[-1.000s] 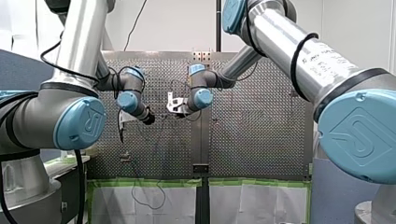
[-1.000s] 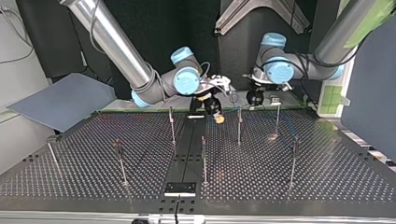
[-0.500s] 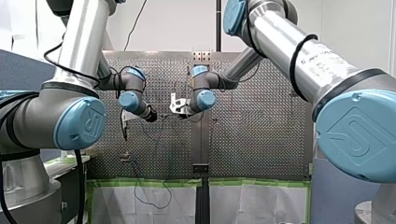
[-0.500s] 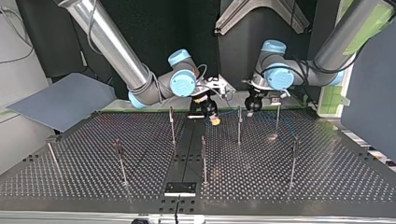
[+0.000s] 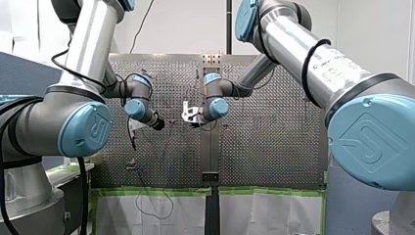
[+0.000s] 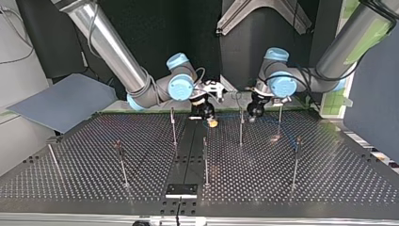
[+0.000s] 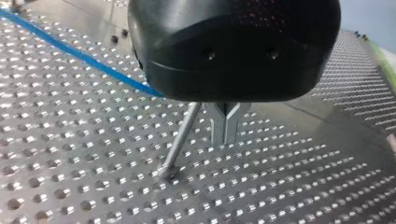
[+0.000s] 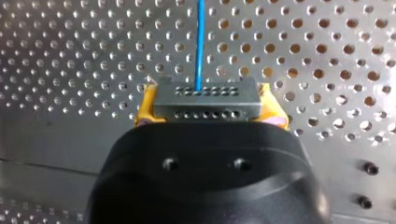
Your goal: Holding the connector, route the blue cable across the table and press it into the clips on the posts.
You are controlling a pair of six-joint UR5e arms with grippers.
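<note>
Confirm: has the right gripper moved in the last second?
Yes. In the top view my right gripper has slid toward the view's left, away from the post beside it and toward the dark centre strip.

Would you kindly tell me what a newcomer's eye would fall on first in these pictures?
Probably the bright blue cable running ahead from the grey connector clamped between the yellow pads of my right gripper. Next, my right arm and my left arm, big and silver, close together over the far edge of the perforated table in the top view, behind thin upright posts.
</note>
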